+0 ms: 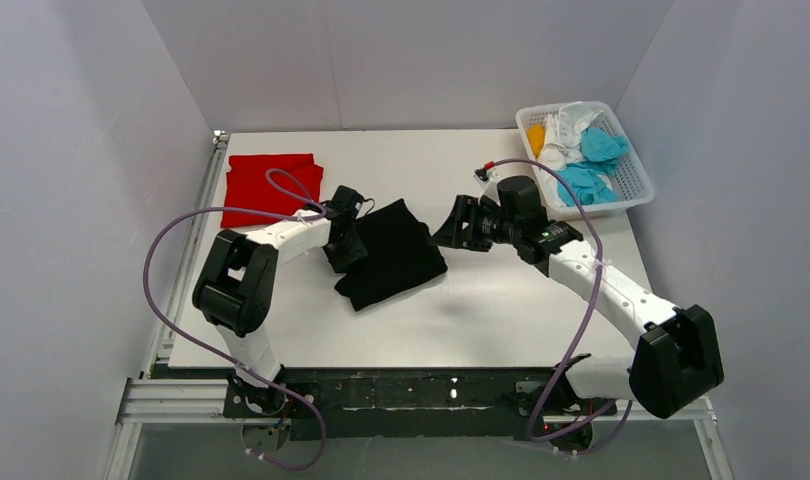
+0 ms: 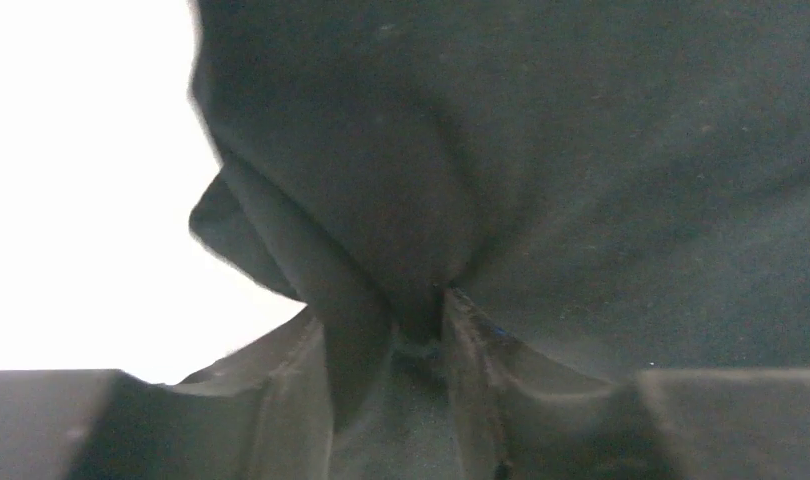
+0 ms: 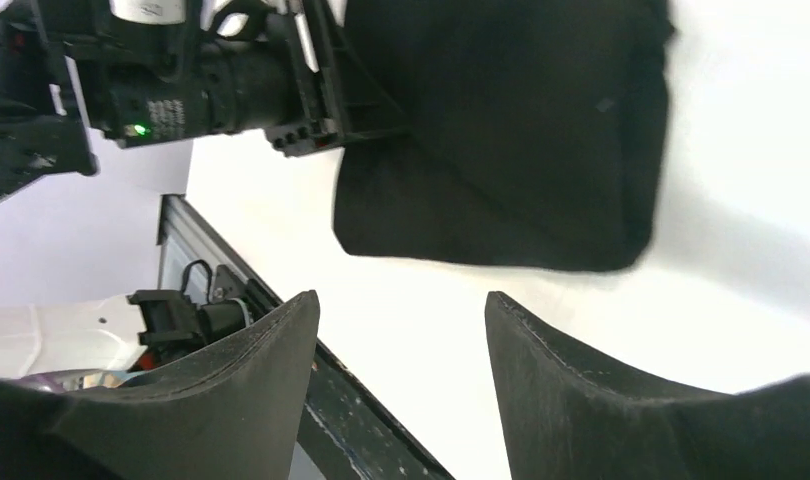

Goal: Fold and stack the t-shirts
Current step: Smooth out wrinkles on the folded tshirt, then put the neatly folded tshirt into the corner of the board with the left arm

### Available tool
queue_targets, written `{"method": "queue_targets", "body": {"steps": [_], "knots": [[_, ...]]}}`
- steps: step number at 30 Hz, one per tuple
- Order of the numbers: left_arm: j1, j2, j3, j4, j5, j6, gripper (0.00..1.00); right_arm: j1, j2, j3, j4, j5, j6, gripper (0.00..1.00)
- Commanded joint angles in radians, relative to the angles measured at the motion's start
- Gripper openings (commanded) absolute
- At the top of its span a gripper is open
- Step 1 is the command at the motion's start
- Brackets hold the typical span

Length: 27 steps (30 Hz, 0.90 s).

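Slippage is the worry here: left pincer [image 2: 421, 300] is nipped on only a fold at the left edge of the folded black t-shirt [image 1: 396, 255] lying mid-desk [image 1: 501, 310], right pincer [image 3: 401, 300] gapes empty beside it, so a one-sided lift could spill the layers open.

Looks like a robotics lab test cell: plain white panel walls [image 1: 431, 60] ahead of and flanking the jaws, flat white tabletop [image 1: 481, 310] beneath them, bare aluminium extrusion frame [image 1: 171, 400] behind, purple cables [image 1: 146, 272] looping loose.
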Motion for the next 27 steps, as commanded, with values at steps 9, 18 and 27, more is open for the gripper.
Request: {"method": "queue_targets", "body": {"steps": [9, 18, 27], "knots": [[-0.014, 0.126, 0.093, -0.131, -0.027, 0.331, 0.0, -0.051, -0.176, -0.062, -0.137, 0.139, -0.103, 0.71], [-0.011, 0.119, 0.381, -0.209, -0.076, 0.898, 0.0, -0.059, -0.212, -0.014, -0.249, 0.278, -0.227, 0.72], [0.047, 0.204, 0.566, -0.245, -0.15, 1.191, 0.0, -0.065, -0.22, -0.001, -0.282, 0.433, -0.265, 0.73]]}}
